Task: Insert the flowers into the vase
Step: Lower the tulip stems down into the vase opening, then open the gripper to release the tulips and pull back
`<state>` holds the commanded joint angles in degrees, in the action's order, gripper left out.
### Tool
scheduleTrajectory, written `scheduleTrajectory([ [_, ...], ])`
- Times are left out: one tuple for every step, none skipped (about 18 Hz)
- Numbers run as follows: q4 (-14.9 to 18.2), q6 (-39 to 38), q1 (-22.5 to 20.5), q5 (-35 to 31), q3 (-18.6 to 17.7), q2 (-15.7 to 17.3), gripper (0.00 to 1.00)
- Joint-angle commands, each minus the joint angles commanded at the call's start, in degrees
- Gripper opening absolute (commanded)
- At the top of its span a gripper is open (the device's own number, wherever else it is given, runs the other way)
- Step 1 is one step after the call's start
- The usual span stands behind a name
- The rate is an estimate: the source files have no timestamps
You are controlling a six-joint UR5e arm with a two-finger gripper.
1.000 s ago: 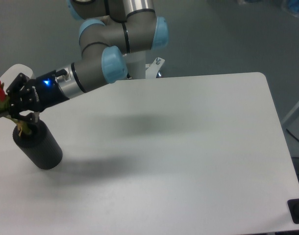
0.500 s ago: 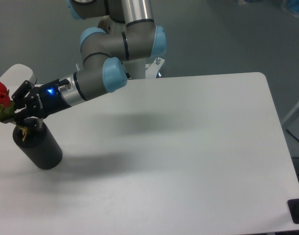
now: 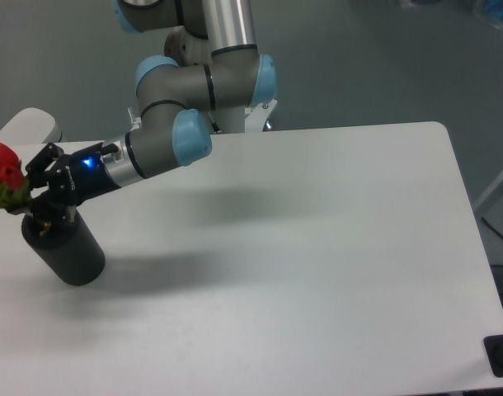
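Camera view, left edge of frame: my gripper is opening to let go of the flowers, stems down in the vase on the tabletop. Next, I judge: open the gripper fully, leave the flowers in the vase.

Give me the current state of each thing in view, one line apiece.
flowers: set in the vase's top, red buds at the left frame edge, stems not clearly seen.
vase: upright on the table, near its left edge.
hand: opening around the flowers, just over the vase's mouth.
table: white, bearing the vase.
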<state>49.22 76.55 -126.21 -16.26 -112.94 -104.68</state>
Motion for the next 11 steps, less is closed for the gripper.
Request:
scheduleTrajectory([
  [0.09, 0.0, 0.0, 0.0, 0.0, 0.0, 0.7],
  [0.0, 0.0, 0.0, -0.09, 0.0, 0.0, 0.77],
  [0.0, 0.0, 0.0, -0.09, 0.09, 0.0, 0.84],
  [0.0, -0.09, 0.0, -0.09, 0.17, 0.0, 0.9],
  [0.0, -0.44, -0.09, -0.09, 0.35, 0.09, 0.97],
  [0.0, -0.61, -0.35, -0.09, 0.35, 0.26, 1.0],
  [0.0, -0.62, -0.79, -0.09, 0.35, 0.35, 1.0],
  [0.0, -0.62, -1.4, -0.09, 0.35, 0.52, 1.0],
  [0.0, -0.7, -1.75, -0.09, 0.35, 0.7, 1.0],
  [0.09, -0.79, -2.02, -0.09, 0.26, 0.88, 1.0],
  [0.09, -0.88, -2.63, -0.09, 0.18, 1.14, 1.0],
])
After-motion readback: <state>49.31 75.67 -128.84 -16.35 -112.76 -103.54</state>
